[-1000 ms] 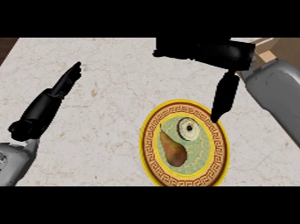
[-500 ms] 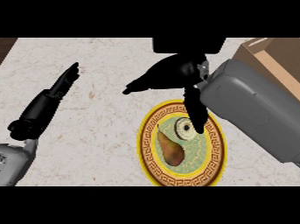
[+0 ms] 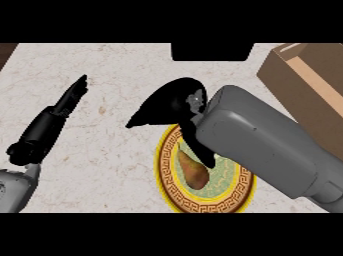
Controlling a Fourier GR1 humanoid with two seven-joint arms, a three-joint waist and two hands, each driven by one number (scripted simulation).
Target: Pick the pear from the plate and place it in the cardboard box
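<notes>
Where the pear (image 3: 194,172) lies (on the plate (image 3: 175,200)), the right hand (image 3: 175,102) hovers.

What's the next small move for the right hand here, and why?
Probably lower the black right hand a little and curl its fingers round the brown-green pear. The hand hangs open over the yellow-rimmed round plate, one finger reaching the pear's narrow end, but nothing grips the pear yet.

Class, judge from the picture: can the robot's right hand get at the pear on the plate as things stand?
Probably yes. The right hand hangs open over the plate's far rim, with nothing lying between it and the pear.
</notes>
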